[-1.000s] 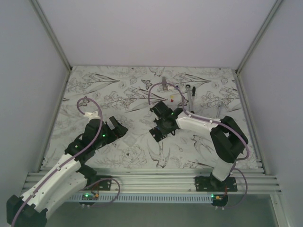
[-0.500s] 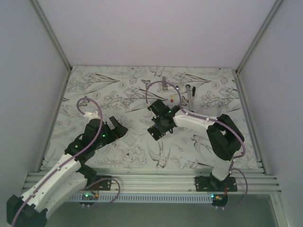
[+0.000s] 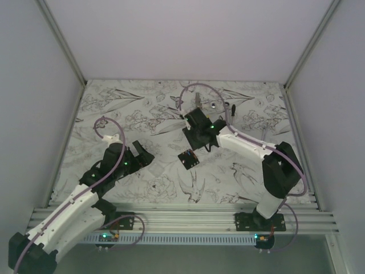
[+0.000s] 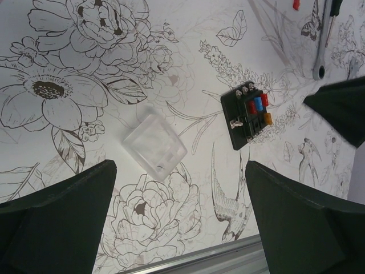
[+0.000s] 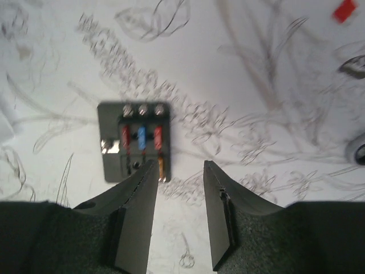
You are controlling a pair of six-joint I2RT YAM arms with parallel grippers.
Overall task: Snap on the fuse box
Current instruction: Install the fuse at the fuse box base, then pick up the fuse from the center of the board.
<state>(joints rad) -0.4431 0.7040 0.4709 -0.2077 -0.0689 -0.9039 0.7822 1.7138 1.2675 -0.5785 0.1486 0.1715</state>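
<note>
Floral table (image 3: 142,111): fuse box (image 4: 246,117) bare, clear cover (image 4: 154,144) nearby, unsnapped. Right gripper (image 5: 177,168) part-open, empty, hovers near box; left gripper (image 4: 179,168) wide, over cover, likely to fetch it.

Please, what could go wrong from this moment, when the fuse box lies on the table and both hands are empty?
1. The clear cover lies apart from the fuse box and is hard to see on the printed table. The open left hand may push it away instead of gripping it.
2. Neither hand holds the fuse box, and the right hand hangs open near it. Pressing a cover on could slide or tilt the box.
</note>
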